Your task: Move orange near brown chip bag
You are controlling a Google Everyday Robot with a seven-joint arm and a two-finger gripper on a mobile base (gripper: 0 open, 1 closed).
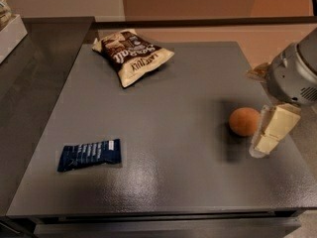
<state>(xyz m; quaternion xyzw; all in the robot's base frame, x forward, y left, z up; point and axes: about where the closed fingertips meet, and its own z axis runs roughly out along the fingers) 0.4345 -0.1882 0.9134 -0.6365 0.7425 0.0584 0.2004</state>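
The orange lies on the grey table near its right edge. The brown chip bag, dark brown with a cream lower part, lies flat at the back left of the table, far from the orange. My gripper comes in from the right and hangs just to the right of the orange, close beside it, its cream tip still well above the table surface. The grey wrist housing sits above it.
A flat dark blue bar wrapper lies at the front left of the table. A dark counter adjoins the table on the left, with a white box at its far end. The table's right edge is right by the gripper.
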